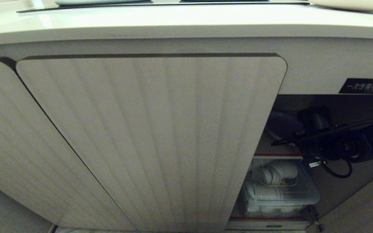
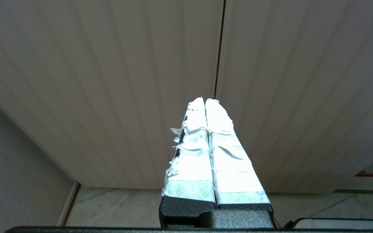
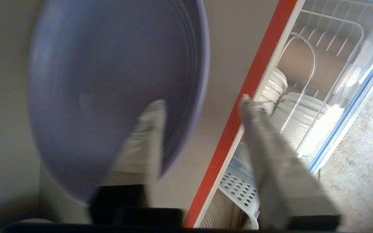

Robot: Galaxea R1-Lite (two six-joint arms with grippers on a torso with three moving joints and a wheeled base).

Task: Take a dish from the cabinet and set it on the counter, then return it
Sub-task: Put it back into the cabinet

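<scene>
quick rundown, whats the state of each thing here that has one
dish: on the cabinet shelf, not gripped
right tool: open, fingers apart, one over the dish's rim
left tool: shut, empty, parked facing the closed doors
middle door: closed
cabinet: right bay open
clear bin: lower level, holds white dishes in a wire rack

Left gripper [image 2: 206,101] with white-taped fingers pressed together. Faces ribbed cabinet doors [image 2: 108,81] near their seam. Tiled floor [image 2: 118,207] below
</scene>
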